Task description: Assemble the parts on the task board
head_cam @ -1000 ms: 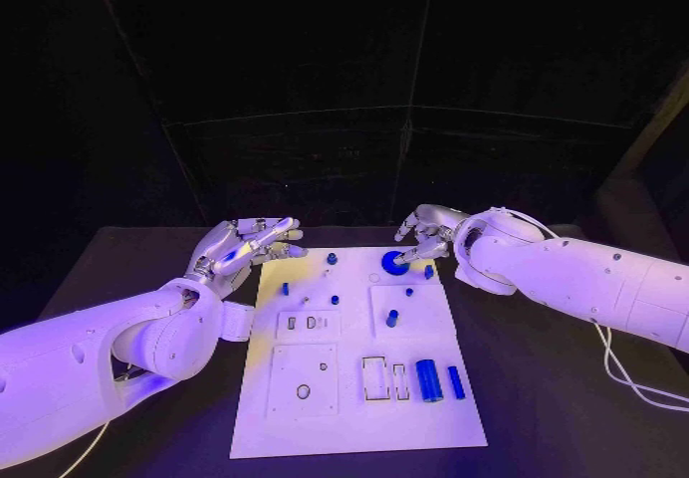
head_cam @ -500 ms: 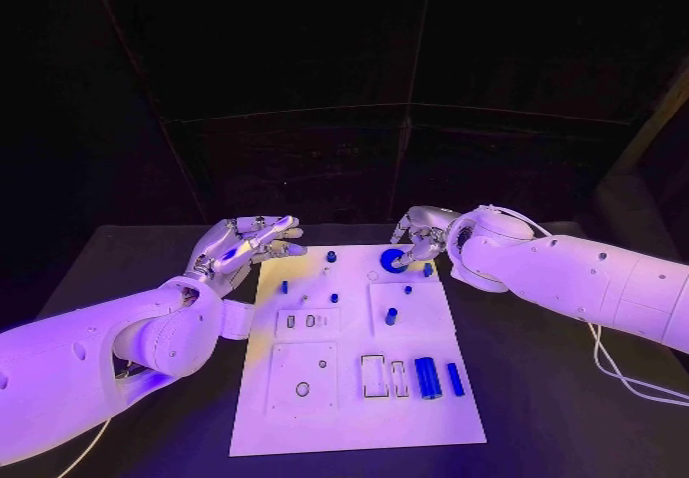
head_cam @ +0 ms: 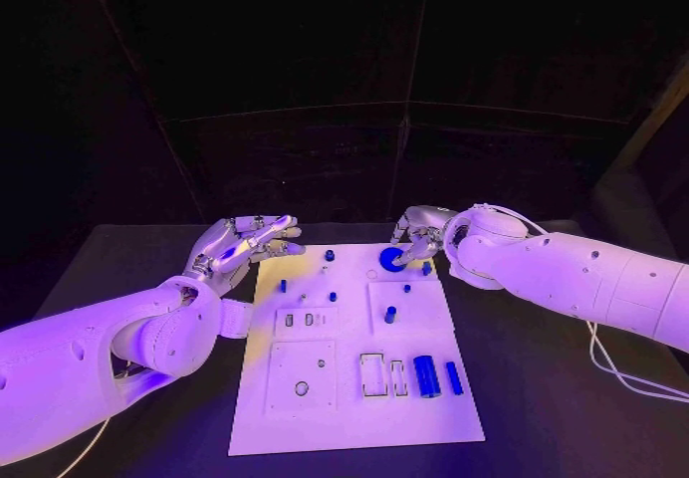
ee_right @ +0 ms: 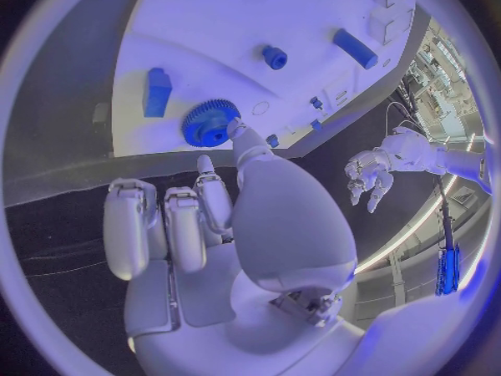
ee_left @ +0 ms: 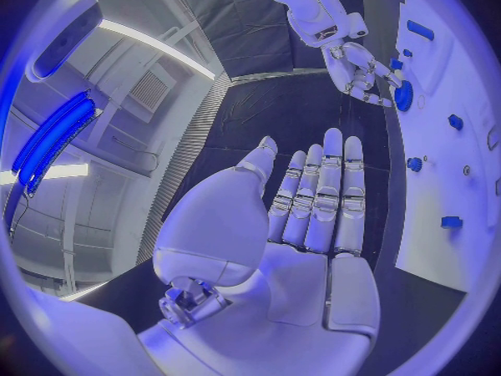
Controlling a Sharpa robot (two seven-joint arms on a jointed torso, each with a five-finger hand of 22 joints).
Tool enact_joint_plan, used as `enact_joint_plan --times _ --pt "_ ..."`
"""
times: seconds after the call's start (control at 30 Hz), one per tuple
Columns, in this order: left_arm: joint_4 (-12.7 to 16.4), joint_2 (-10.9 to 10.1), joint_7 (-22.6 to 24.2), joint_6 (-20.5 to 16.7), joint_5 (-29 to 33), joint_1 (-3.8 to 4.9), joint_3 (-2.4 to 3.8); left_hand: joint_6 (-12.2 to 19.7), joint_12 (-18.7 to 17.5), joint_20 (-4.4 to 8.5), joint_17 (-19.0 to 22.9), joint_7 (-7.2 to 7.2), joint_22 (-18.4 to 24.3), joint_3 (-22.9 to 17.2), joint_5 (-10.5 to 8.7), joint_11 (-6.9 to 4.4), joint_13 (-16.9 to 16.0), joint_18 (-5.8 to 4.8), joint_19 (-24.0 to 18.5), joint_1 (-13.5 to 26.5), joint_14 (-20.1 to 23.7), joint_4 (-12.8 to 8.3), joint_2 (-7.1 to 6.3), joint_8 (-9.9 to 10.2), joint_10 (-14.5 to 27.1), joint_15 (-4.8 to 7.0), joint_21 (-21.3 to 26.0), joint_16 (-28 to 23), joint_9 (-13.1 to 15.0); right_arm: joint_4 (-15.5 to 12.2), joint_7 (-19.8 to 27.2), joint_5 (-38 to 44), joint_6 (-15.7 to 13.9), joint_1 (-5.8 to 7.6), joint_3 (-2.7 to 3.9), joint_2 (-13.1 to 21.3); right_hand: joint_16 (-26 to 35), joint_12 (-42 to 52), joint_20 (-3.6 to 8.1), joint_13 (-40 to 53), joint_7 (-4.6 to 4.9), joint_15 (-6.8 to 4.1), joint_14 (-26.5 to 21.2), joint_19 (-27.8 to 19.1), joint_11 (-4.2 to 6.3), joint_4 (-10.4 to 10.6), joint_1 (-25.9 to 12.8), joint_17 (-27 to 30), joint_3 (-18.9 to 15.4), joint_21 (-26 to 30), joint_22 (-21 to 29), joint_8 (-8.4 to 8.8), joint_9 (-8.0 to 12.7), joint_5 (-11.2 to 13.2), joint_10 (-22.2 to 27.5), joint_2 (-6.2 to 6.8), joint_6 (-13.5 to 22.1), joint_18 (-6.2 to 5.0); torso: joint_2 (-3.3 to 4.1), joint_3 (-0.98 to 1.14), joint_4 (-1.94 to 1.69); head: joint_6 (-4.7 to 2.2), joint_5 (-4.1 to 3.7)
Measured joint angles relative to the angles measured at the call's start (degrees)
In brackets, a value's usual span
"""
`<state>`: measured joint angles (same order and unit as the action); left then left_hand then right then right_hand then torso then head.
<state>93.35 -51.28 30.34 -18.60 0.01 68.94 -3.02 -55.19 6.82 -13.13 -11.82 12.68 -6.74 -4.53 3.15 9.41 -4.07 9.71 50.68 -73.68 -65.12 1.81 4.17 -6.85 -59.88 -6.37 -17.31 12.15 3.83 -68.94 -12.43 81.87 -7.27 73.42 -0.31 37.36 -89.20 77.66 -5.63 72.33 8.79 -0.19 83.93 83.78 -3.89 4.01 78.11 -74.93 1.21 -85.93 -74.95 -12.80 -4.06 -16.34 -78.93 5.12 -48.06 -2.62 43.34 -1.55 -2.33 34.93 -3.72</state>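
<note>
Black table [head_cam: 546, 398]: right hand [head_cam: 419, 235] touches blue gear [head_cam: 390, 260] (left hand [head_cam: 247, 244] spread).

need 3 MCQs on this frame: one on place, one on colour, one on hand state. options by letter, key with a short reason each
1. Where on the task board is the gear?
A. far end, near the right hand
B. near edge
C. off the board

2. What colour is the gear?
A. white
B. blue
C. red

3. What is the left hand doing?
A. gripping a cylinder
B. pressing the board
C. open, holding nothing

Key: 1 A, the head view shows it at the far end by the right hand. 2 B, blue in the right wrist view. 3 C, the left wrist view shows a bare palm with straight fingers.
</note>
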Motion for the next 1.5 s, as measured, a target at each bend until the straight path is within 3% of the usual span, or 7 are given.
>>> enact_joint_plan --times 0.63,0.73,0.87,1.03,1.2,1.27,1.5 --pt "-0.12 0.04 -0.10 0.12 0.03 -0.01 0.00 0.00 0.00 0.00 0.01 0.00 -0.01 0.00 0.00 0.00 0.00 0.00 0.00 0.00 0.00 0.00 0.00 0.00 0.00 0.00 0.00 0.00 0.00 1.26 -0.29 0.35 2.46 -0.21 0.16 -1.07 0.00 0.59 0.00 0.86 0.01 0.00 0.00 0.00 0.00 -0.27 0.53 0.01 0.72 0.00 0.01 -0.28 0.03 0.49 -0.41 -0.54 -0.71 -0.01 0.00 -0.01 0.00 0.40 0.07" --pt "-0.14 0.04 -0.11 0.13 0.03 -0.02 0.00 0.00 0.00 0.00 0.02 0.00 -0.01 0.00 0.00 0.00 0.00 0.00 0.00 0.00 0.00 0.00 0.00 0.00 0.00 0.00 0.00 0.00 0.00 1.33 -0.28 0.36 2.56 -0.19 0.19 -1.10 0.00 0.87 0.00 1.08 0.07 0.00 0.00 0.00 0.11 -0.51 1.01 0.01 1.16 0.00 0.01 -0.53 0.11 0.52 -0.52 -1.01 -1.58 -0.01 0.00 0.01 0.01 0.47 0.07" --pt "-0.16 0.04 -0.13 0.16 0.03 -0.02 0.00 0.00 0.00 0.00 0.01 0.00 -0.01 0.00 0.00 0.00 0.00 0.00 0.00 0.00 0.00 0.00 0.00 0.00 0.00 0.00 0.00 0.00 0.00 1.38 -0.26 0.39 2.43 -0.17 0.21 -1.18 0.00 0.97 0.00 1.58 -0.18 0.00 0.00 -0.01 0.41 -0.88 1.54 0.01 2.99 0.00 0.01 -1.13 0.09 3.32 -0.82 -2.84 -3.89 -0.02 0.01 0.02 0.04 0.53 0.07" --pt "-0.21 0.04 -0.15 0.18 0.03 -0.02 0.00 0.00 0.00 0.00 -0.03 0.00 0.01 0.00 0.00 0.00 0.00 0.00 0.00 0.00 0.00 0.00 0.00 0.00 0.00 0.00 0.00 0.00 0.00 1.45 -0.32 0.54 1.78 -0.23 0.16 -1.24 0.00 1.38 0.21 2.25 -0.42 -0.76 0.11 0.20 0.92 -2.06 2.67 0.01 6.63 0.00 0.02 -1.18 0.40 5.68 -1.33 -4.43 -5.62 -0.02 0.01 0.02 0.04 0.60 0.03" --pt "-0.24 0.04 -0.17 0.23 0.05 -0.02 0.00 0.00 0.00 0.00 -0.04 0.00 0.03 -0.04 0.00 0.00 0.00 0.00 0.00 0.00 0.00 -0.04 0.00 0.00 0.00 0.00 0.00 0.00 0.00 1.30 -0.45 0.84 0.67 -0.37 0.11 -1.24 -0.27 1.45 0.62 2.62 -0.42 -1.06 0.01 0.18 1.23 -3.29 3.08 0.02 9.00 0.00 0.02 -1.17 0.55 6.17 -1.64 -4.95 -5.62 -0.02 0.01 0.03 0.04 0.63 -0.01" --pt "-0.25 0.04 -0.20 0.27 0.05 -0.02 -0.01 0.00 0.00 0.00 -0.09 0.00 0.06 -0.17 0.00 0.00 0.00 0.00 0.00 0.00 0.00 -0.17 0.00 0.00 0.00 0.00 0.00 0.00 0.00 0.98 -0.54 1.05 -0.15 -0.49 0.07 -1.19 -0.31 1.45 0.77 2.64 -0.42 -1.06 0.01 0.33 1.23 -3.63 3.22 0.02 9.80 0.00 0.02 -1.17 2.52 6.24 -1.64 -5.25 -5.62 -0.03 0.02 0.03 0.04 0.63 -0.02" --pt "-0.23 -0.04 -0.29 0.44 0.06 -0.02 -0.01 0.00 0.00 0.00 -0.08 0.00 0.08 -0.17 0.00 0.00 0.00 0.00 0.00 0.00 0.00 -0.17 0.00 0.00 0.00 0.00 0.21 0.00 0.00 -2.74 -0.88 1.21 -3.79 -0.68 0.00 -0.33 -0.31 1.45 1.03 2.67 -0.42 -1.06 0.01 0.18 1.43 -4.90 2.67 0.02 11.10 0.01 0.02 -0.41 2.52 6.10 -1.84 -5.78 -5.62 -0.03 0.02 0.03 0.04 0.55 -0.01"
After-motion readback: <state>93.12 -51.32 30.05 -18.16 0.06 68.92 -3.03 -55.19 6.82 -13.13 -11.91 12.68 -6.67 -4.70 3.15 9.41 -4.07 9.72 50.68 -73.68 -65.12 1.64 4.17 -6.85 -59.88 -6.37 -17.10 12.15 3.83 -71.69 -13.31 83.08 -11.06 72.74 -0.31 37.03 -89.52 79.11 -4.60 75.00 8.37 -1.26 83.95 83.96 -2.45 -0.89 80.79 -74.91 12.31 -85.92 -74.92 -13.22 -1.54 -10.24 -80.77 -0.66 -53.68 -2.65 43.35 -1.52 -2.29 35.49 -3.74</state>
